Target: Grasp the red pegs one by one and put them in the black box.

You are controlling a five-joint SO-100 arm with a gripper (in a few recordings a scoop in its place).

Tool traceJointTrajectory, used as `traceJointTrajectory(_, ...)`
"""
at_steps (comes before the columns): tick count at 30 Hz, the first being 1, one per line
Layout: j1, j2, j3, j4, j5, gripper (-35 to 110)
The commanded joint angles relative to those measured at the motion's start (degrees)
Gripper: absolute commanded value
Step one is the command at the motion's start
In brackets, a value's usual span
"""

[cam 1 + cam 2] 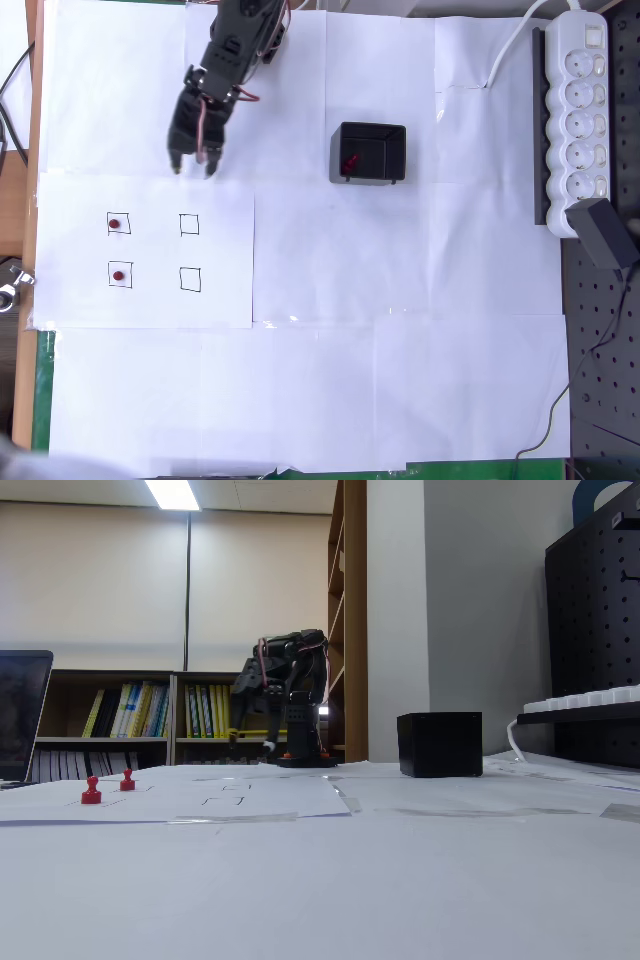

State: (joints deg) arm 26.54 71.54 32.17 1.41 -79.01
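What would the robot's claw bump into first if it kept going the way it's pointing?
Probably the paper with drawn squares. In the overhead view the gripper points at its top edge, with the nearest red peg off to the left. Height is unclear.

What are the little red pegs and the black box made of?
The red pegs look like smooth plastic: solid even red, with a moulded knob-on-base shape in the fixed view. The black box looks like matte hard plastic, with straight thin walls and hardly any shine. Neither can be told for sure from here.
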Motion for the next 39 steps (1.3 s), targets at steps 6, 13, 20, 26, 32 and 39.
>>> traceJointTrajectory(6,6.50,27.86,11.43,-29.09,-8.53,20)
traceJointTrajectory(13,8.61,38.50,22.15,-30.15,-12.39,22)
traceJointTrajectory(20,9.76,42.28,27.25,-30.06,-12.92,22)
traceJointTrajectory(26,10.37,46.23,31.38,-30.23,-11.25,22)
traceJointTrajectory(32,10.37,46.58,31.38,-29.88,-10.63,17)
traceJointTrajectory(39,9.93,46.58,31.29,-30.23,-11.43,9)
